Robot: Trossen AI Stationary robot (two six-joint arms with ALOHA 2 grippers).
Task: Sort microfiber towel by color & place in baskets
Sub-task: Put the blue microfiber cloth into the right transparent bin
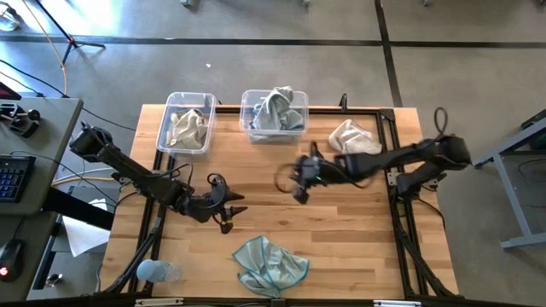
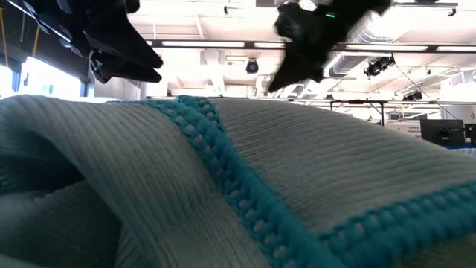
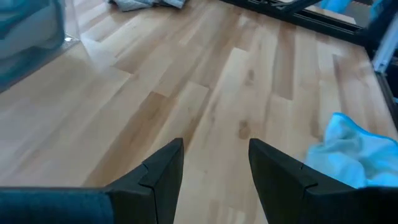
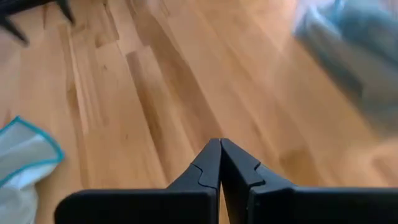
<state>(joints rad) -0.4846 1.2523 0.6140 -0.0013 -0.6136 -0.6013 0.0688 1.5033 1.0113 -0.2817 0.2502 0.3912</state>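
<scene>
A pale teal-blue towel lies crumpled at the table's near edge; it fills the low view and shows in both wrist views. A beige-grey towel lies at the far right. The left basket holds a beige-grey towel, the right basket a teal-blue one. My left gripper hovers open over bare wood left of centre. My right gripper hangs shut above the table's middle, holding nothing.
A plastic bottle lies at the near left corner. A black frame runs round the table's far and right sides. Bare wood lies between the two grippers and the near towel. Desk with keyboard stands left of the table.
</scene>
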